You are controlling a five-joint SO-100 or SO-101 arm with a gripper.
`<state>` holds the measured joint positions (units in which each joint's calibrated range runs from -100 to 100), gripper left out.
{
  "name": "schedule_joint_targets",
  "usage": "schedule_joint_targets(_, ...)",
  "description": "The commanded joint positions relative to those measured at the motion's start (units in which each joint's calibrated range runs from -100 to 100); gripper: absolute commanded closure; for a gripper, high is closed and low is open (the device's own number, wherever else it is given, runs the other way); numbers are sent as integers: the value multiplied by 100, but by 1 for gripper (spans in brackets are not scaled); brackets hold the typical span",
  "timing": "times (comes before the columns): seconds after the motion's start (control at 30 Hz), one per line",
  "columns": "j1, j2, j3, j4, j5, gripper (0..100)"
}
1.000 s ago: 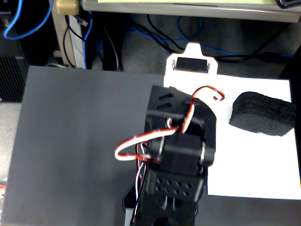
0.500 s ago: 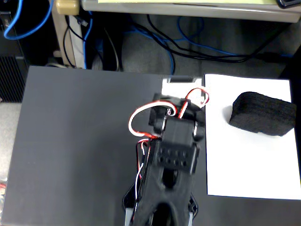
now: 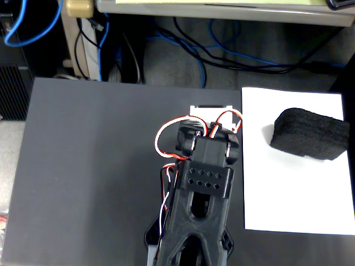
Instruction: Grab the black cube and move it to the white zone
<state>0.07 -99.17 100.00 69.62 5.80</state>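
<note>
The black cube (image 3: 309,133), a rough black foam block, lies on the white zone (image 3: 288,194), a white sheet of paper on the right side of the table. It sits in the sheet's upper right part, reaching its right edge. The black arm comes in from the bottom middle and is folded over itself. Its gripper end (image 3: 211,114) shows only as a white part with red and white wires, just left of the sheet's upper left corner. The jaws are hidden under the arm. The gripper is well apart from the cube and nothing shows in it.
The dark grey tabletop (image 3: 89,166) spreads to the left of the arm. Beyond the table's far edge are blue and black cables (image 3: 222,55) and a beige desk leg (image 3: 83,39) on the floor.
</note>
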Motion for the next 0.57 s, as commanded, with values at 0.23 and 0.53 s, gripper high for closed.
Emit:
schedule_joint_targets(0.23,-22,-41,-9,174,-339,98)
schedule_joint_targets(0.53,-29,-41,-9,182,-339,99)
